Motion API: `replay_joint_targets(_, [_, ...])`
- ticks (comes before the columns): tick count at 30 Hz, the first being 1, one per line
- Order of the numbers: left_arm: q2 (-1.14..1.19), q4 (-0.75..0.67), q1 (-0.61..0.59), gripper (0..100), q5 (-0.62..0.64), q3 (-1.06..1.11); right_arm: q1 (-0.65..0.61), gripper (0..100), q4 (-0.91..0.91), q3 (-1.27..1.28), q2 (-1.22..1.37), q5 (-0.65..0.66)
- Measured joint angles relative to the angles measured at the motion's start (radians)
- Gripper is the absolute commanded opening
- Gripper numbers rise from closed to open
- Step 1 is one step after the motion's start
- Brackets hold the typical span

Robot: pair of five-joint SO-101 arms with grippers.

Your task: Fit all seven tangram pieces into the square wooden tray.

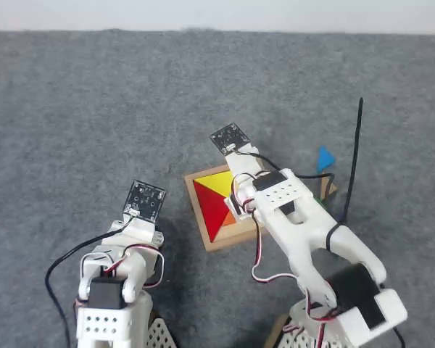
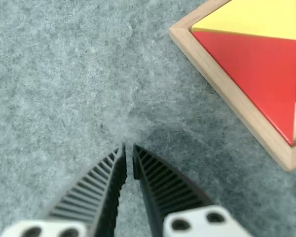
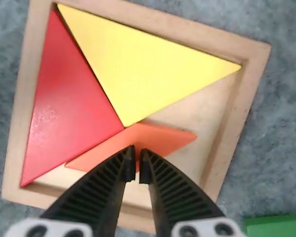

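Note:
The square wooden tray [image 3: 256,94] holds a large red triangle [image 3: 64,118], a large yellow triangle [image 3: 138,74] and an orange parallelogram [image 3: 158,140] lying slightly askew. My right gripper [image 3: 135,154] hangs over the tray, shut and empty, its tips just above the orange piece's edge. My left gripper [image 2: 128,148] is shut and empty above bare carpet, a short way off the tray's corner [image 2: 227,94]. In the high view, a blue triangle [image 1: 325,158] lies on the carpet beyond the tray [image 1: 221,243]. A green piece [image 3: 274,224] sits just outside the tray's rim.
Grey carpet [image 1: 94,109] covers the whole table, with open room to the left and far side. The right arm's body [image 1: 312,232] and its black cable [image 1: 354,159] cross above the tray's right part and hide it in the high view.

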Motion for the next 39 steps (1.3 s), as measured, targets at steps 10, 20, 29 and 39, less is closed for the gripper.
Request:
replay_joint_targets(10, [0.000, 0.000, 0.000, 2, 0.000, 0.000, -0.103, 3.9, -0.006, 0.153, -0.155, 0.000])
replay_joint_targets(20, [0.000, 0.000, 0.000, 2, 0.000, 0.000, -0.187, 3.8, 0.000, 0.172, -0.199, 0.000])
replay_joint_targets(29, [0.000, 0.000, 0.000, 2, 0.000, 0.000, 0.034, 4.1, -0.021, 0.172, -0.353, 0.000])
replay_joint_targets(39, [0.000, 0.000, 0.000, 2, 0.000, 0.000, 0.046, 4.1, -0.066, 0.069, -0.143, 0.000])
